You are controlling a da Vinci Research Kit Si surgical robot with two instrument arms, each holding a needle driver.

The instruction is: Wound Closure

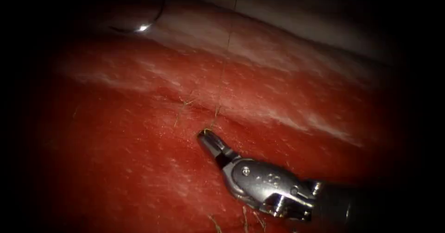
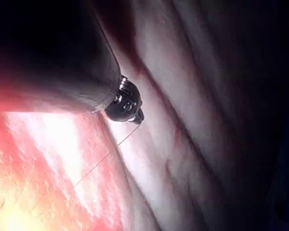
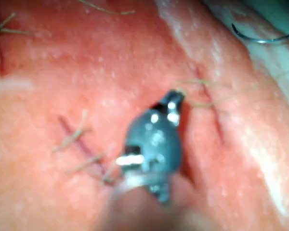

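Steel right claw closed on thread, tissue beneath.

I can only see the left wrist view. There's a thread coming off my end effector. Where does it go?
Observer: Your left end effector holds one end. In the endoscope view the thread runs down to the cut, where the right end effector is shut on it.
Operator: Where's the needle?
Observer: The curved needle lies loose on the tissue, up and left of the cut. Neither tool holds it, and it isn't in the tissue.
Operator: Any stitches yet?
Observer: The right wrist view shows cut ends of thread poking up from the tissue beside the right tool.
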